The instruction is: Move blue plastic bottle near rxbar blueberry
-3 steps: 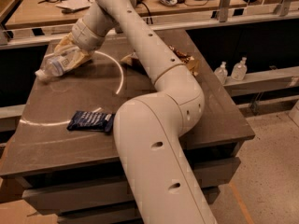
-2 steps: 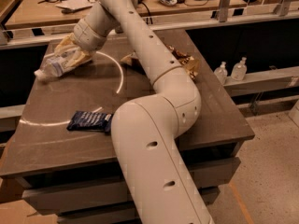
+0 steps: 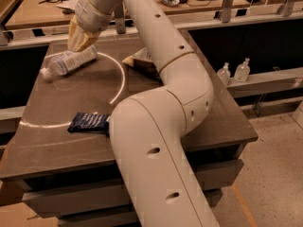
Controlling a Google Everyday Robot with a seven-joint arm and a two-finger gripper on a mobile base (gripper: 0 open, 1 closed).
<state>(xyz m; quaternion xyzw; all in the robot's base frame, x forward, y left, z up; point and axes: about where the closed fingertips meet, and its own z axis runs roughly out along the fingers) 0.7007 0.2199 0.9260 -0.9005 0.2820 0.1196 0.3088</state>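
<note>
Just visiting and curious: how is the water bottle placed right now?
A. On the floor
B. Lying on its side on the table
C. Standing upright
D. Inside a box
B: the blue plastic bottle lies on its side at the table's far left, with the hand above its bottom end, apart from the rxbar blueberry.

Taken from the centre of the table (image 3: 57, 93):
- The blue plastic bottle (image 3: 71, 62) lies on its side at 10 o'clock.
- The gripper (image 3: 80, 38) is at the bottle's 12 o'clock, raised above it.
- The rxbar blueberry (image 3: 89, 122) lies at 8 o'clock, well apart.
- The chip bag (image 3: 141, 60) is at 12 o'clock.
- Two small bottles (image 3: 224, 73) stand off-table at 2 o'clock.
</note>
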